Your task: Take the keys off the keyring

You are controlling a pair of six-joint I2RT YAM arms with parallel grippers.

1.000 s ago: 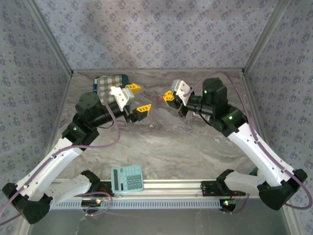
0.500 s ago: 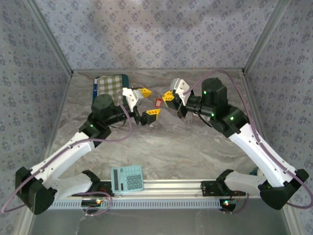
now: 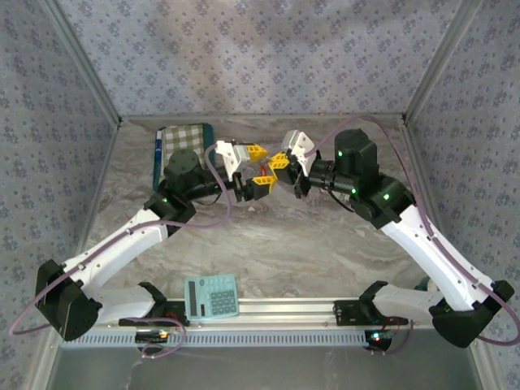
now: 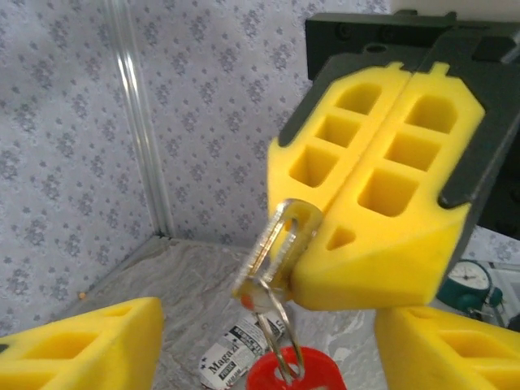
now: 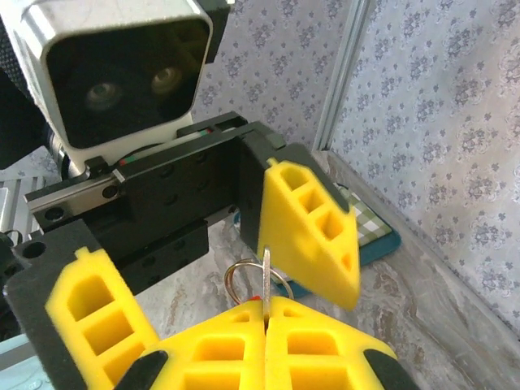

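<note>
My right gripper (image 3: 279, 162) is shut on a flat silver metal piece (image 4: 279, 242) and holds it above the table. A wire keyring (image 4: 286, 329) hangs from that piece. The red keys (image 4: 296, 376) dangle on the ring, seen from above as a small red spot (image 3: 264, 169). In the right wrist view the silver piece (image 5: 266, 272) stands up from the seam of my shut right gripper (image 5: 264, 302), with the keyring (image 5: 244, 276) behind it. My left gripper (image 3: 256, 169) is open, and its yellow fingers (image 4: 81, 345) stand either side of the hanging keys without touching them.
A teal calculator (image 3: 211, 296) lies near the front rail. A checked cloth on a blue book (image 3: 180, 142) sits at the back left. A magazine scrap (image 4: 223, 361) lies on the marble table under the grippers. Patterned walls close in three sides.
The left arm has swung right to the right gripper. Its fingers now flank the red keys and have narrowed. The right gripper stayed shut and in place.
</note>
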